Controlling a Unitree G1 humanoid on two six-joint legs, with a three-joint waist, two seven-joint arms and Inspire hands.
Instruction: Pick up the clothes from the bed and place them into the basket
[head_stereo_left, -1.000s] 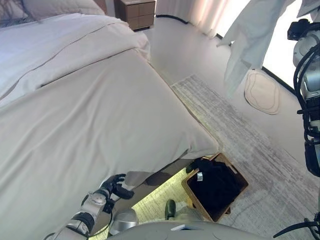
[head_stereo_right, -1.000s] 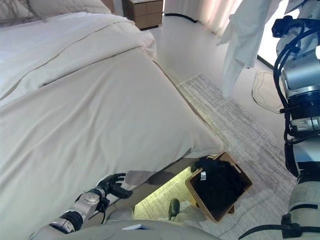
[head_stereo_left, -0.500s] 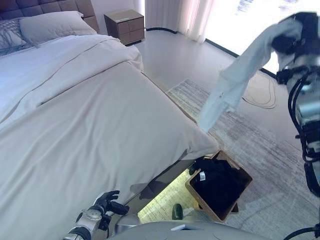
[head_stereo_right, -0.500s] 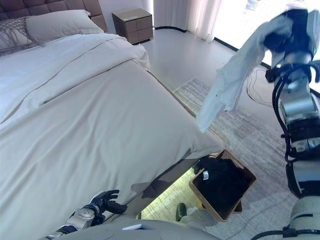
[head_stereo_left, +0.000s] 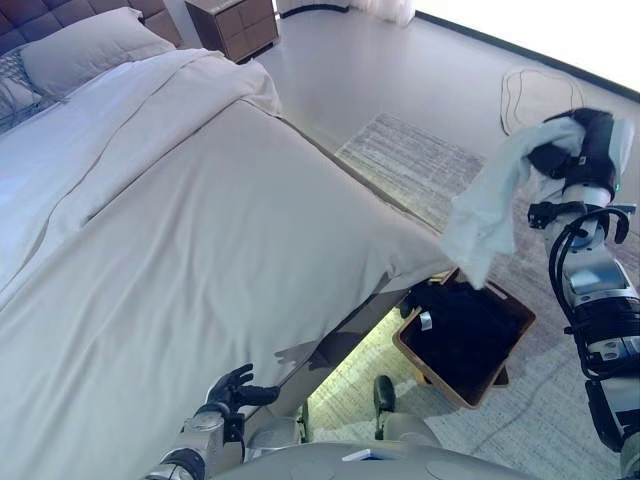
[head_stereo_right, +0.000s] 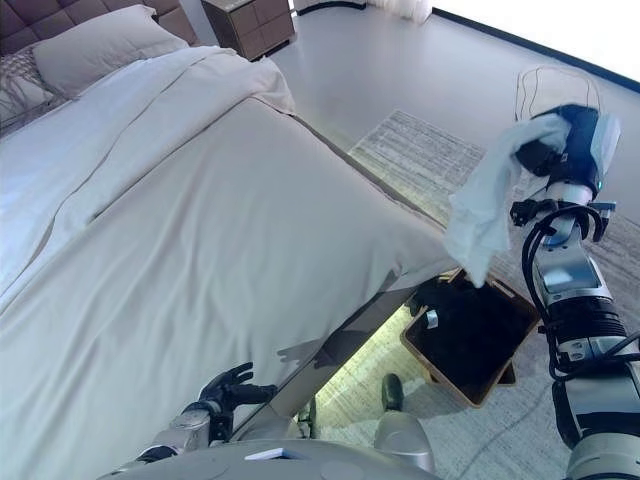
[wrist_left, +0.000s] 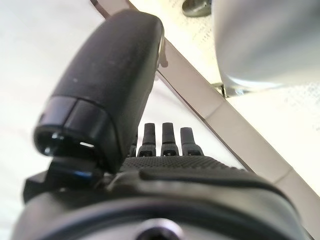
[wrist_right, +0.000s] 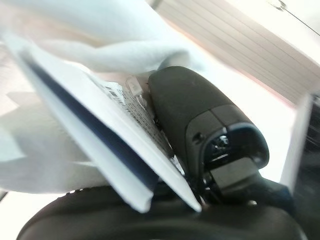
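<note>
The right hand (head_stereo_left: 572, 152) is gripping a white garment (head_stereo_left: 487, 212), fingers curled into the cloth at its upper end, and is holding it raised so that it is hanging free above the floor. The lower tip of the garment is dangling just over the far rim of the wooden basket (head_stereo_left: 431, 363), which is standing on the rug (head_stereo_left: 420, 165) beside the corner of the bed (head_stereo_left: 200, 240). The right wrist view is confirming the grasp: white fabric and a label are bunching against the thumb.

A dark garment (head_stereo_left: 470, 325) is already lying in the basket, filling much of it.

The left hand (head_stereo_left: 232, 385) is hanging low at the bed's edge with fingers relaxed and apart, holding nothing.

Judgement on progress: the bed cover is showing no further loose clothing in either eye view, only bedding and a pillow (head_stereo_left: 85, 50). The white garment therefore appears to be the last item. Remaining work is lowering it over the basket opening and releasing; it is not yet inside.
</note>
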